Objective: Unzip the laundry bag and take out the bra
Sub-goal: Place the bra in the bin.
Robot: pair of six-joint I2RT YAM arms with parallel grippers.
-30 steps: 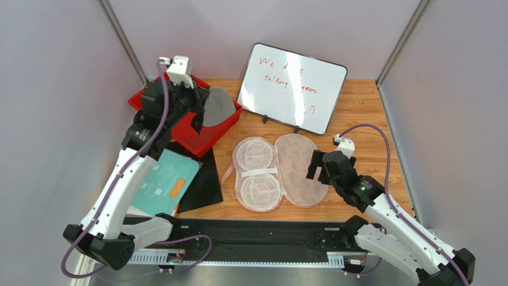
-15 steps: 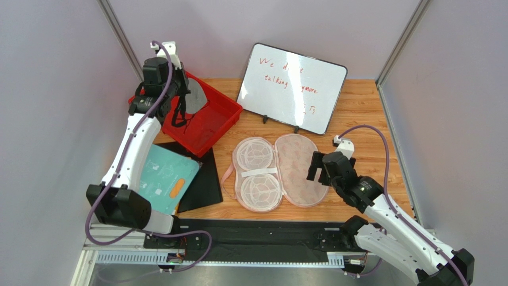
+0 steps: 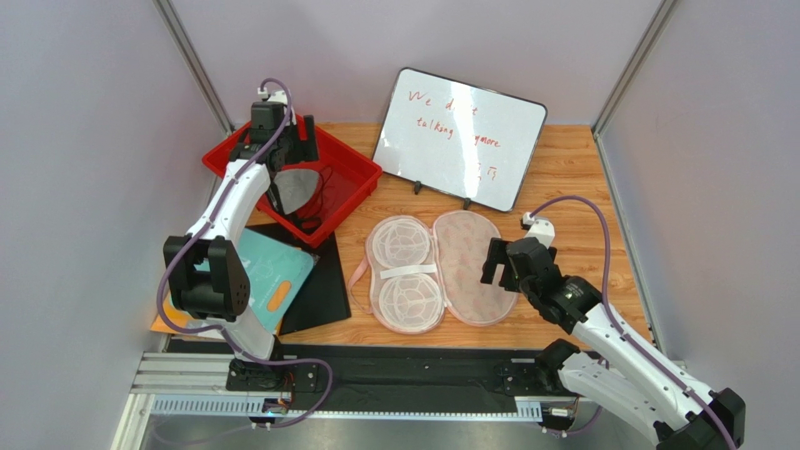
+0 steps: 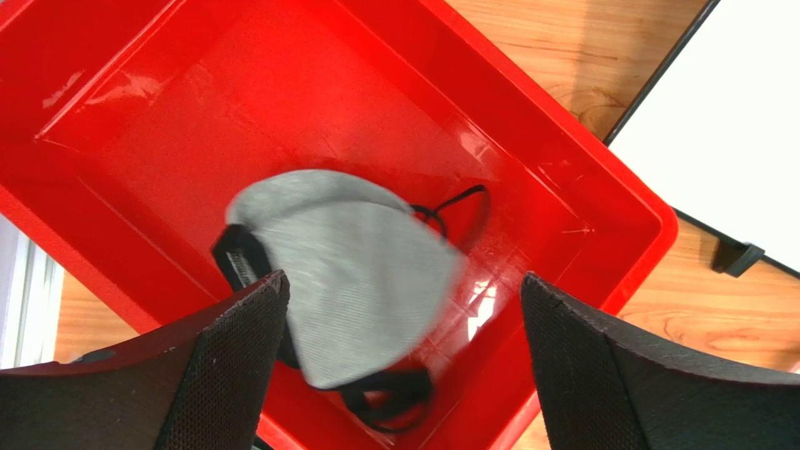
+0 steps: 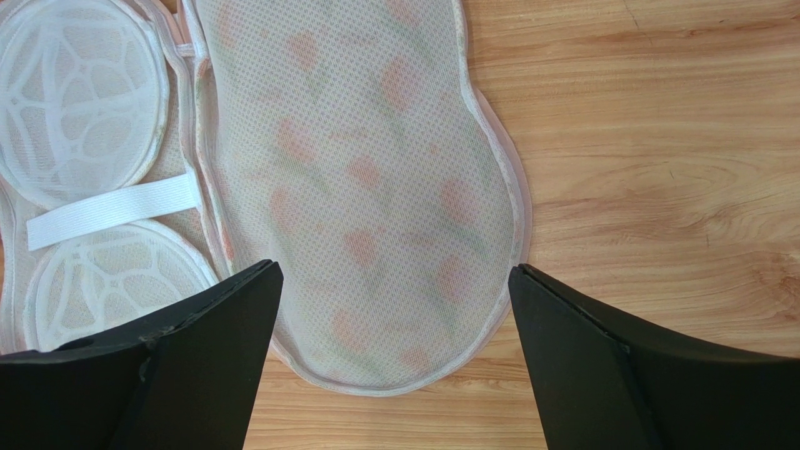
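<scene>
The laundry bag [image 3: 437, 267] lies unzipped and spread flat mid-table, with white cup frames [image 3: 406, 272] in its left half and printed mesh [image 5: 366, 187] on the right. The grey bra [image 3: 295, 187] with dark straps is down inside the red tray [image 3: 352, 187]. In the left wrist view the bra [image 4: 347, 272] is blurred and touches neither finger. My left gripper [image 3: 286, 164] hangs open above the tray [image 4: 601, 169], and nothing is between the left gripper's [image 4: 402, 281] fingers. My right gripper [image 3: 498, 264] hovers open over the bag's right lobe, and the right gripper [image 5: 394, 270] is also holding nothing.
A whiteboard [image 3: 460, 136] with red writing stands at the back. A teal pad [image 3: 263, 281] and a black sheet [image 3: 319, 291] lie in front of the tray. Bare wooden table [image 3: 563, 178] shows to the right of the bag. Grey walls close in both sides.
My left gripper has opened and let go of the bra, which has dropped into the red tray. The left arm has shifted over the tray. The right arm has barely moved.
</scene>
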